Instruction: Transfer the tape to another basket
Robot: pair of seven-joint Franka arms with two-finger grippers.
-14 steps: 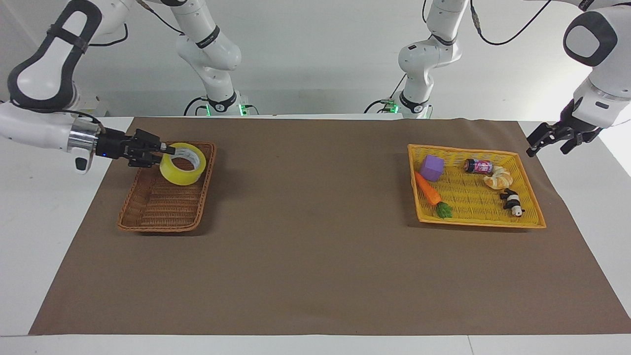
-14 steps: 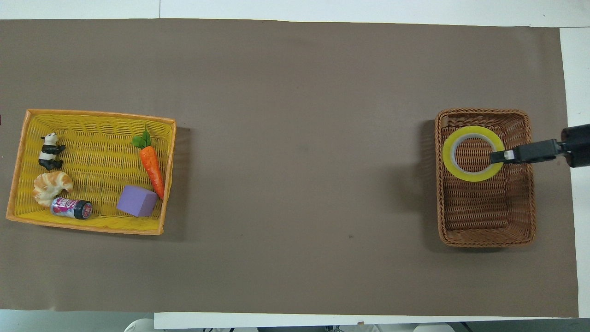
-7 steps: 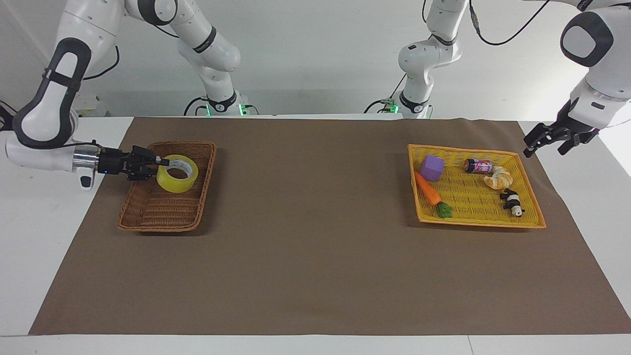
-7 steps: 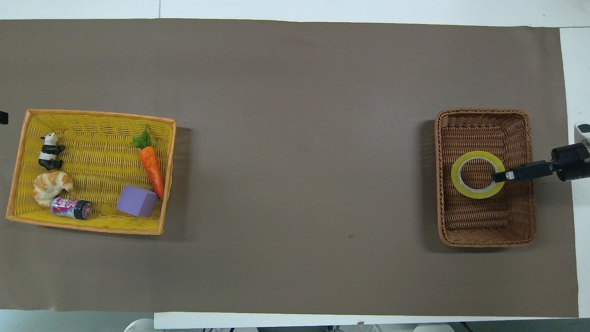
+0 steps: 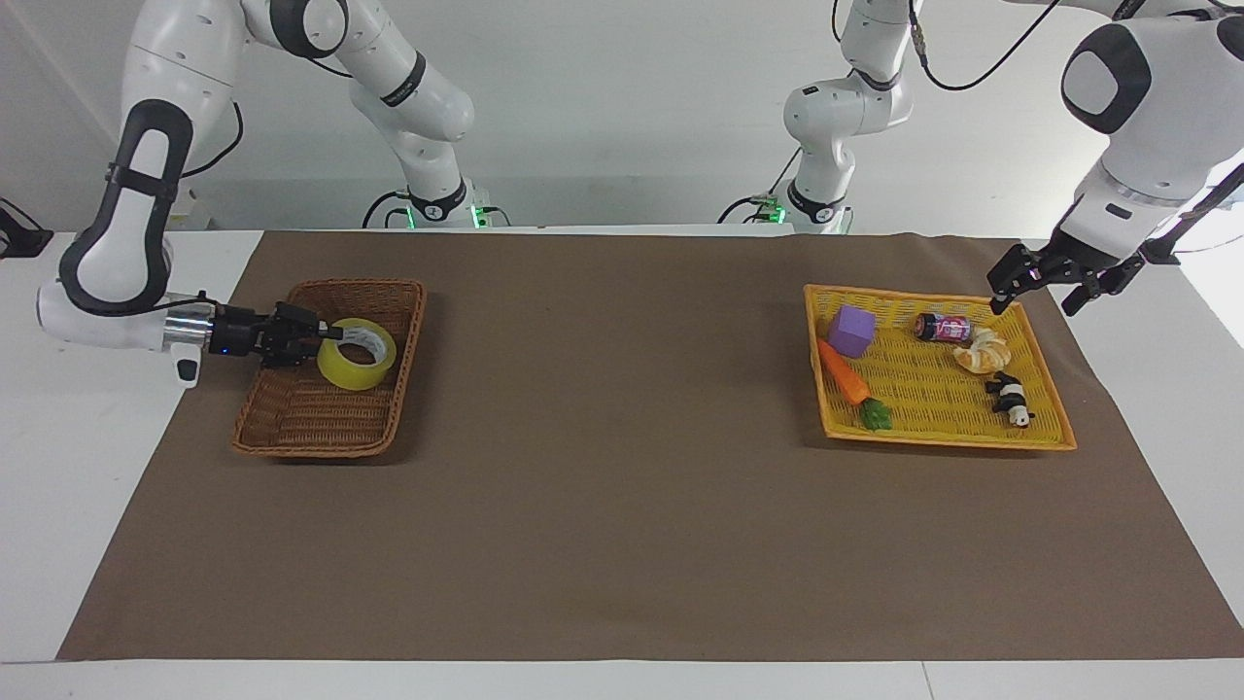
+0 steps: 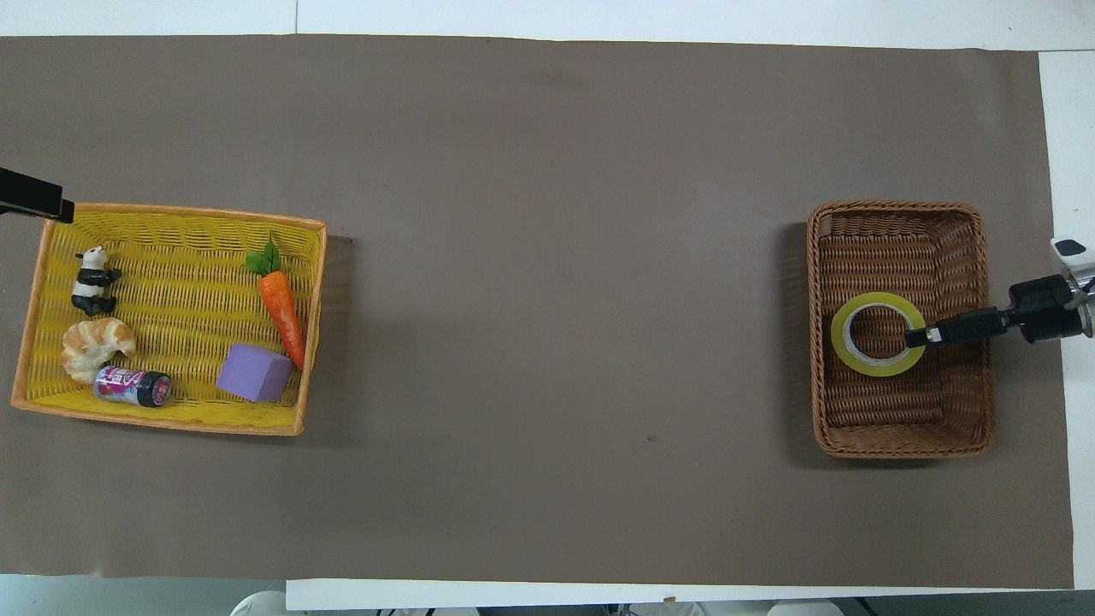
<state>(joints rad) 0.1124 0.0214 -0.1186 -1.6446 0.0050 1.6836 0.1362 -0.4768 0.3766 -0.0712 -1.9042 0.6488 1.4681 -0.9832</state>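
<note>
My right gripper [image 5: 328, 333] reaches in over the brown wicker basket [image 5: 292, 433], fingers opening at the rim of the tape [image 5: 356, 356], which sits low inside it, about midway along. My left gripper [image 5: 1052, 284] hangs with fingers spread over the corner of the yellow tray [image 5: 948, 440], which carries a purple block [image 5: 851, 331], carrot [image 5: 844, 374], can [image 5: 942, 327], croissant [image 5: 983, 352] and panda [image 5: 1011, 398].

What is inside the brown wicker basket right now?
Only the tape, with the right gripper opening at its rim. Bare weave shows around it and through its core; whether it rests on the basket floor is unclear.
</note>
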